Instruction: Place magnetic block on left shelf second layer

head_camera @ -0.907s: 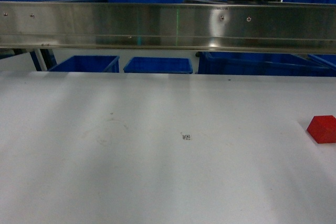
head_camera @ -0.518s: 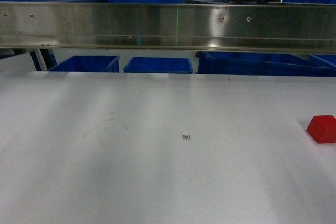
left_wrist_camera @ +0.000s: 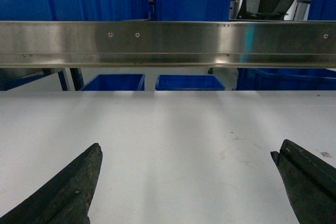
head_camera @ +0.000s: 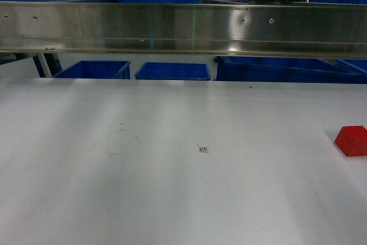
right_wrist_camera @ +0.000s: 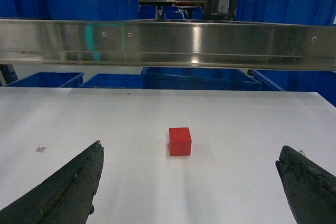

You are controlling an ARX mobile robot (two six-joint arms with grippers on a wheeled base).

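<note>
Your right gripper [right_wrist_camera: 189,182] gapes wide, the magnetic block [right_wrist_camera: 179,141] just ahead on bare counter [right_wrist_camera: 236,119]; your left gripper [left_wrist_camera: 186,182] is released too.

Right gripper [right_wrist_camera: 189,182] jaws wide, I see bare table [right_wrist_camera: 236,124] ahead to the magnetic block [right_wrist_camera: 179,141]. Steel rail [right_wrist_camera: 168,43] spans overhead beyond it.

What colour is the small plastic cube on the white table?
Bright red; the small plastic cube shows best in the right wrist view.
</note>
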